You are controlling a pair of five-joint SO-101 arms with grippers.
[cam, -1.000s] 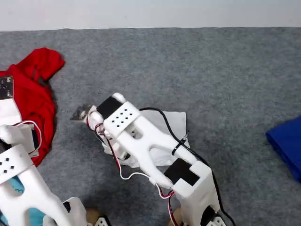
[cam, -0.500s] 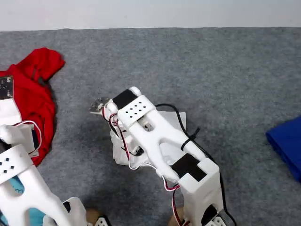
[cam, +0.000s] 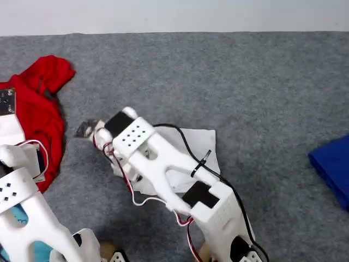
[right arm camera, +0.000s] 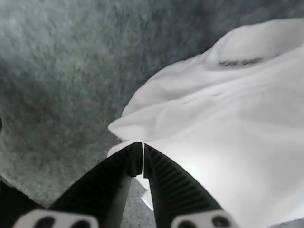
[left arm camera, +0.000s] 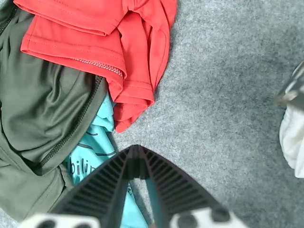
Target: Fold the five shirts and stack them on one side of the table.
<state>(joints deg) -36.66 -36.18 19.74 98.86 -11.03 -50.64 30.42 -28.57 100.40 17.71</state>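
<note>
- The right end effector (right arm camera: 142, 148) has its black ribbed fingers pressed together. The tips meet right at the edge of the crumpled white cotton shirt (right arm camera: 223, 133). I cannot tell whether any cloth is caught between them.
- The left end effector (left arm camera: 137, 151) also has its fingers together and grips nothing. It hangs above the grey felt tabletop (left arm camera: 228, 95), just beside a teal printed shirt (left arm camera: 100, 142).
- The teal printed shirt lies partly under an olive-green zippered garment (left arm camera: 42, 128).
- Beyond them, a rumpled red shirt (left arm camera: 109, 42) overlaps the olive-green garment.
- From the high view, the white shirt sits near the middle of the tabletop, largely beneath the right arm.
- The red shirt lies at the left edge.
- A blue cloth (cam: 332, 164) lies at the right edge, well apart from the others.
</note>
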